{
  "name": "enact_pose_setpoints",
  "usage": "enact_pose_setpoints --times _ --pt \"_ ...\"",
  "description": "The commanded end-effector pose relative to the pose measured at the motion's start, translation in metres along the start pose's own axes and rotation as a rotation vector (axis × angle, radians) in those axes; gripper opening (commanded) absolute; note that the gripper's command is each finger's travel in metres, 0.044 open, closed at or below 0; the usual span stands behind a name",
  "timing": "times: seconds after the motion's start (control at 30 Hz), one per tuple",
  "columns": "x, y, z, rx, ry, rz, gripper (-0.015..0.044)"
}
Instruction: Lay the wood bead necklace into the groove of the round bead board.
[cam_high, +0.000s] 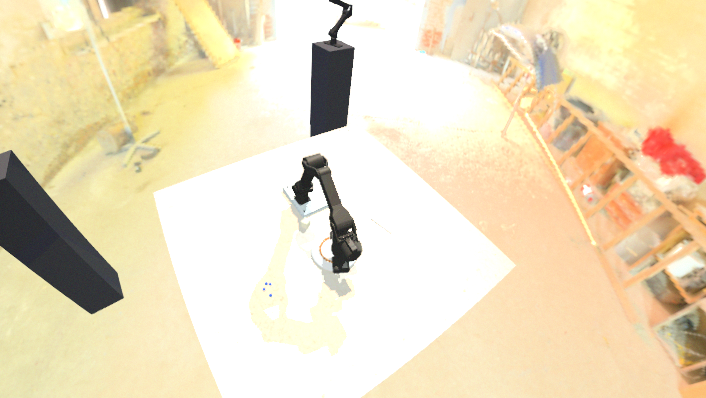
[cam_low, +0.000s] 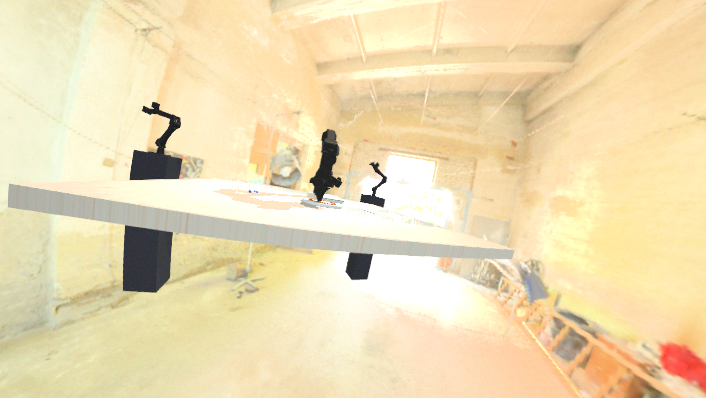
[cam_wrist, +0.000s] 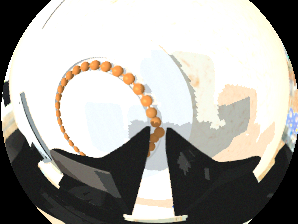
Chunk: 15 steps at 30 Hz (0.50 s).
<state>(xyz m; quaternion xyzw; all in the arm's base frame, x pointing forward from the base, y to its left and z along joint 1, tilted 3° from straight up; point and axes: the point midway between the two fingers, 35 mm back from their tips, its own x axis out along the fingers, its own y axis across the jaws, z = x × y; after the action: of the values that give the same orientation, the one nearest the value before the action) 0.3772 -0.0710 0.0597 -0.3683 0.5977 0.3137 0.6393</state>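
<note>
The necklace of orange wood beads (cam_high: 321, 249) (cam_low: 328, 202) (cam_wrist: 95, 65) lies in a nearly round loop on the pale round bead board (cam_high: 316, 258) (cam_low: 311, 204) (cam_wrist: 179, 100). In the wrist view its left and upper beads follow a curved groove line; near the fingertips the row bends a little, with one bead slightly outward. My gripper (cam_wrist: 158, 129) is low over the loop's side, pointing down. Its fingers are slightly apart, with a visible gap on both sides of the bead between the tips. The fingers hide the loop's near part, so its seating there cannot be told.
Several small blue dots (cam_high: 267, 289) (cam_low: 253, 191) mark the white table (cam_high: 425, 300) (cam_low: 175, 207). My arm's base stands on a pale plate (cam_high: 314, 208) behind the board. Two black pillars (cam_high: 330, 90) (cam_high: 65, 250) stand beyond the table edges.
</note>
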Motion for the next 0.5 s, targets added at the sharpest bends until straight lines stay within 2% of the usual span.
enact_pose_setpoints --times 0.0,0.33,0.37,0.47 --pt "-0.0003 0.0 0.0 0.0 0.0 0.0 0.0157" --pt "-0.0044 0.0018 0.0 -0.006 0.0 0.008 0.042" --pt "-0.0011 0.0013 -0.0005 -0.001 0.002 0.006 0.044" --pt "-0.0048 0.0013 -0.0005 -0.006 0.0 0.008 0.044"
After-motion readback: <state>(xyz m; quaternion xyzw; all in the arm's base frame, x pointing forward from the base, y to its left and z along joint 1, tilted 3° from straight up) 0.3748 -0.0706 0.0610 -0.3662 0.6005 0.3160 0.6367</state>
